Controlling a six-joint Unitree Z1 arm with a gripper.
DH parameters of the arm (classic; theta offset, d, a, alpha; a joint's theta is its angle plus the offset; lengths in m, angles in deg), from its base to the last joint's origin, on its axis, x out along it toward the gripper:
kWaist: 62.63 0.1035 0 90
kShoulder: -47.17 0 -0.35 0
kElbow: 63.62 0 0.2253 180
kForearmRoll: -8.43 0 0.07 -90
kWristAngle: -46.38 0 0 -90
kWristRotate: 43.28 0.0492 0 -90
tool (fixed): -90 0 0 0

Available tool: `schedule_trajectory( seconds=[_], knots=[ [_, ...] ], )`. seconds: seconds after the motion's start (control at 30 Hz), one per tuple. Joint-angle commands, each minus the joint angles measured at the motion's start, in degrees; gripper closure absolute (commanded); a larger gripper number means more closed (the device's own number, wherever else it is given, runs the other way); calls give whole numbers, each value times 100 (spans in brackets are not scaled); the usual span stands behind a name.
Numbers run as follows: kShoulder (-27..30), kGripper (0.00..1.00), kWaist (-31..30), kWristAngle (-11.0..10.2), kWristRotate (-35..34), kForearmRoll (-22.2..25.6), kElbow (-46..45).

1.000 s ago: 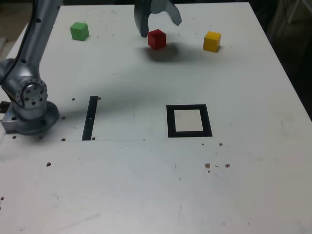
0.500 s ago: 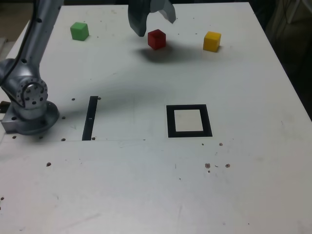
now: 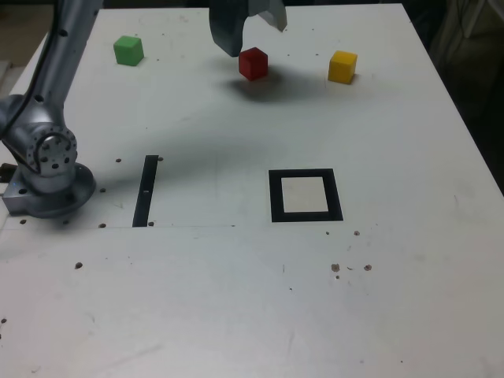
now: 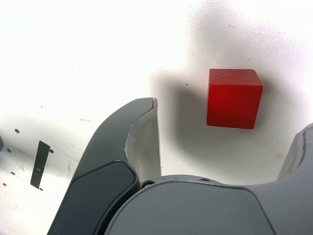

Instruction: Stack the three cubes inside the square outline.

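Observation:
Three cubes lie apart near the table's far edge: a green cube (image 3: 127, 50) at the exterior view's left, a red cube (image 3: 253, 63) in the middle, a yellow cube (image 3: 342, 66) to its right. The square outline (image 3: 305, 195), black with a white centre, holds nothing. My gripper (image 3: 253, 35) hangs open just above and behind the red cube, holding nothing. In the wrist view the red cube (image 4: 233, 97) rests on the table between and beyond the spread fingers (image 4: 142, 142), touching neither.
The arm's grey base (image 3: 47, 169) stands at the exterior view's left edge. A thin black strip (image 3: 146, 190) lies on the white table (image 3: 236, 299) between base and outline. Small dark specks dot the surface.
The gripper has shifted slightly toward the exterior view's left and a little higher, still open. The cubes have not moved.

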Motion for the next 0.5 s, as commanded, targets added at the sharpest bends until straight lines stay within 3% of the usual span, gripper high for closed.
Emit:
schedule_trajectory(
  seconds=[0.0,0.47],
  knots=[
    [-96,5,14,4,20,20,-10],
    [-530,6,64,-5,82,-201,7]
  ],
)
